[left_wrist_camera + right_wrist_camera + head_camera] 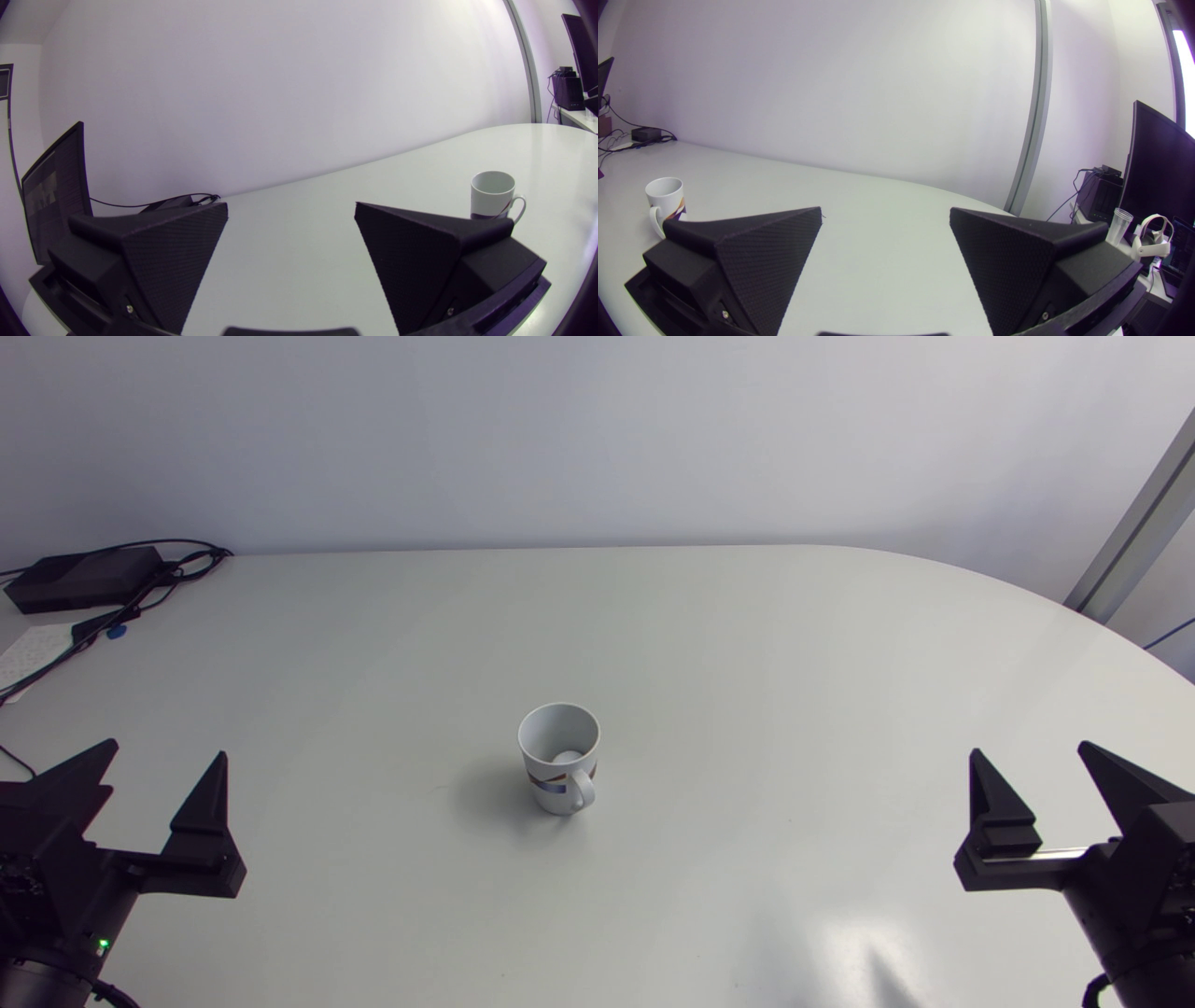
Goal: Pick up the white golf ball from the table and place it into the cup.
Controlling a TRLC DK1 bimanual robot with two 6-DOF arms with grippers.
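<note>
A white mug (559, 758) with a coloured band stands upright in the middle of the table, its handle toward the front. The white golf ball (566, 758) lies inside it, partly hidden by the rim. My left gripper (163, 756) rests at the front left, open and empty, far from the mug. My right gripper (1032, 753) rests at the front right, open and empty as well. In the left wrist view the mug (493, 195) stands beyond one finger of the left gripper (290, 210). In the right wrist view the mug (665, 198) stands beyond one finger of the right gripper (885, 212).
A black box (84, 579) with cables (140, 593) lies at the table's back left corner, with a white sheet of paper (28, 651) beside it. The table's edge curves round at the back right.
</note>
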